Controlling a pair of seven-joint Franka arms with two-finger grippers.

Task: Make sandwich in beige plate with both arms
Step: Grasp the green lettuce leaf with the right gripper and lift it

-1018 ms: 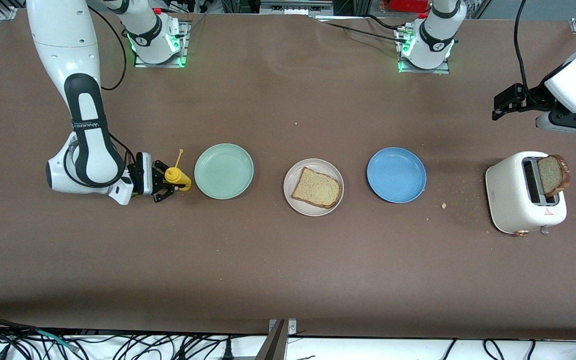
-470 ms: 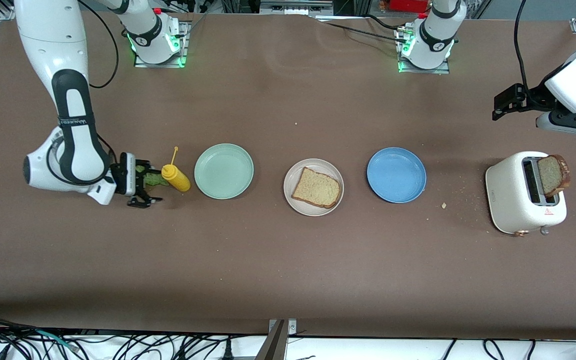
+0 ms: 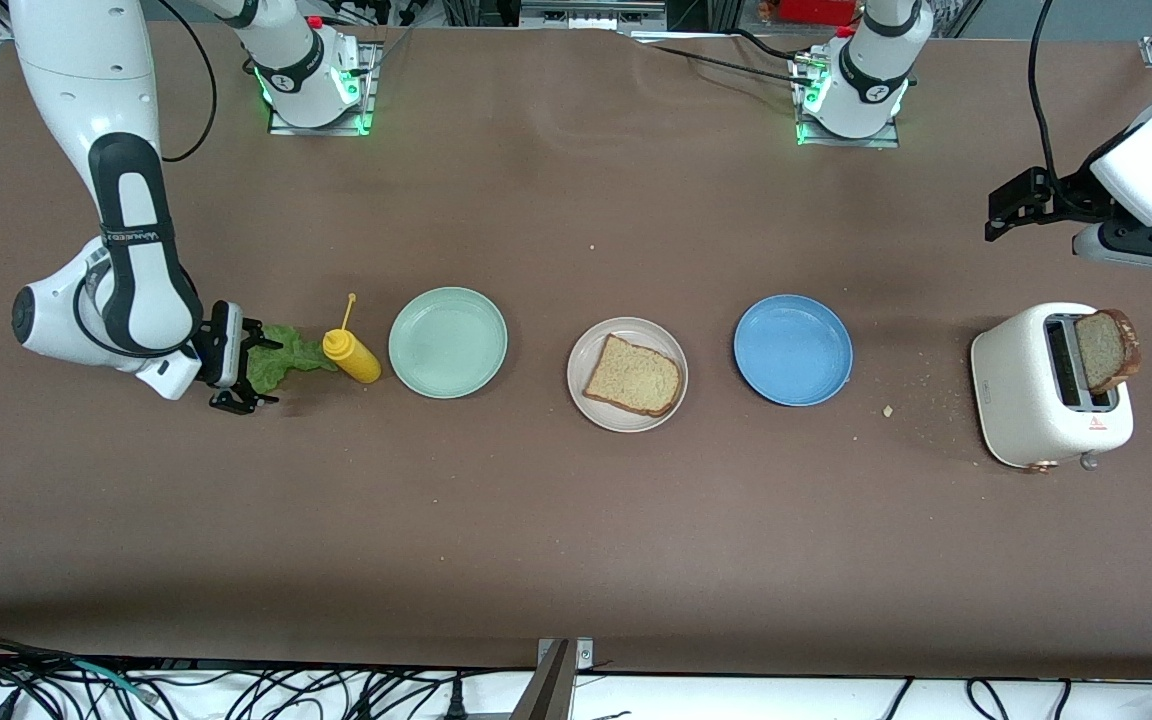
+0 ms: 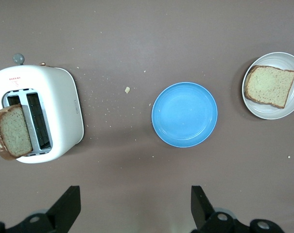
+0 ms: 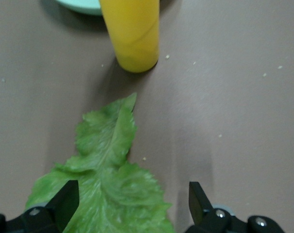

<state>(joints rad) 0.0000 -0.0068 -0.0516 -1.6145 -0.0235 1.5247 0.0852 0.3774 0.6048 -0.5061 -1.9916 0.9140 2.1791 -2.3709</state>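
Observation:
A ruffled green lettuce leaf [image 3: 286,355] lies flat on the table beside a yellow squeeze bottle [image 3: 352,353]. My right gripper [image 3: 258,367] is open, low over the leaf's end toward the right arm's end of the table. In the right wrist view the leaf [image 5: 105,165] reaches between the open right gripper [image 5: 133,209]. The beige plate [image 3: 658,335] holds one bread slice [image 3: 633,375]. A second slice [image 3: 1106,350] stands in the white toaster [image 3: 1026,390]. My left gripper [image 3: 1006,212] waits open, high over the table beside the toaster; its wrist view [image 4: 135,209] shows nothing between the fingers.
A mint green plate [image 3: 447,342] stands between the bottle and the beige plate. A blue plate [image 3: 792,349] stands between the beige plate and the toaster. Crumbs lie near the toaster. The left wrist view shows the toaster [image 4: 54,111], blue plate [image 4: 184,114] and beige plate [image 4: 270,59].
My right gripper has drawn back from the yellow bottle toward the right arm's end of the table, uncovering the lettuce leaf. The bottle shifted slightly. The left arm has not moved.

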